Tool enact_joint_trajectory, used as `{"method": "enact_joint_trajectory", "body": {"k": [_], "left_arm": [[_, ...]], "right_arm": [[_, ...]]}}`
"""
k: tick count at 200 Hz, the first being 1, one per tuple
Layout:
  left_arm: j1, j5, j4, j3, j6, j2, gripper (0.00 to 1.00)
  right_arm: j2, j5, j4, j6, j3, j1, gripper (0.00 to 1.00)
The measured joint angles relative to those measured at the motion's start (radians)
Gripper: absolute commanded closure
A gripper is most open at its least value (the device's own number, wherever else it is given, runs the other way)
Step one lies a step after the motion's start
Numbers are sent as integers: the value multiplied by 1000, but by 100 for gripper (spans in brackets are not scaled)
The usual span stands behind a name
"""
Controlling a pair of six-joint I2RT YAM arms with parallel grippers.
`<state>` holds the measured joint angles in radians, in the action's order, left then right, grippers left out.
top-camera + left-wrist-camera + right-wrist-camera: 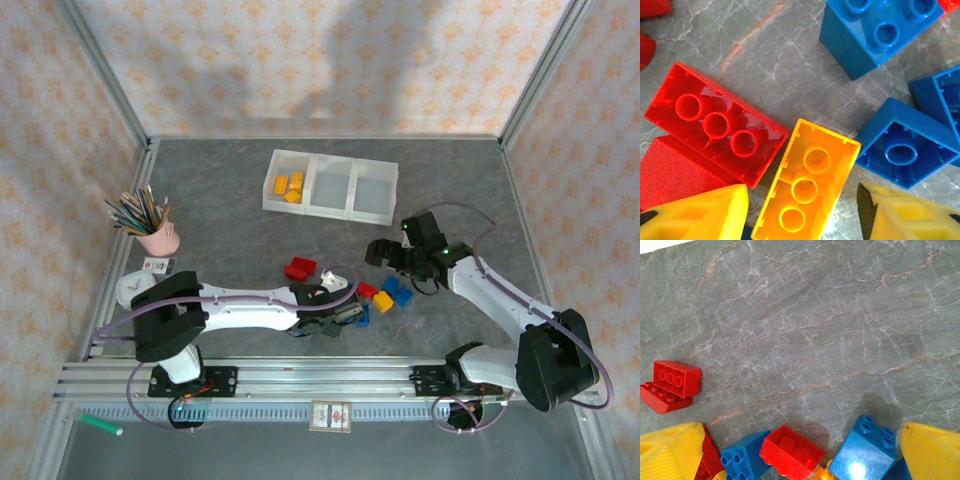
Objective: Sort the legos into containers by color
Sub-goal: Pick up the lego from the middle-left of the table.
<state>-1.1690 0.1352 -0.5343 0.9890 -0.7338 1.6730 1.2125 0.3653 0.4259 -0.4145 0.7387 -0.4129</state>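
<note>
Now mid-sort: my left gripper [801,196] hangs half-open astride an upturned yellow-orange lego [807,170] on the tabletop [790,60], while my right gripper [801,429] gapes wide nearby. Next, I judge: close, lift, and carry it to the tray [330,212], whose left compartment holds yellow bricks [289,186].

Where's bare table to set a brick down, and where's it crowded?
Bare table runs between the tray and the brick cluster, and from the pink cup to the red bricks. Middle compartment and right compartment are empty. Crowded: that cluster.
</note>
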Motion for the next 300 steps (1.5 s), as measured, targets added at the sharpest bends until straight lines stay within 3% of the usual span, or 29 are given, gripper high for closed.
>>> {"method": "enact_joint_trajectory", "body": {"k": [100, 220, 268, 300], "left_arm": [[4, -16, 6, 0, 1, 11, 47], [-10, -55, -16, 32, -3, 53, 46], [-6, -45, -16, 39, -3, 82, 62], [5, -43, -16, 38, -3, 74, 66]], "right_arm": [[0, 2, 0, 0, 0, 5, 0], [11, 2, -14, 0, 0, 5, 0], [16, 2, -19, 5, 0, 8, 0], [17, 5, -22, 8, 0, 8, 0]]}}
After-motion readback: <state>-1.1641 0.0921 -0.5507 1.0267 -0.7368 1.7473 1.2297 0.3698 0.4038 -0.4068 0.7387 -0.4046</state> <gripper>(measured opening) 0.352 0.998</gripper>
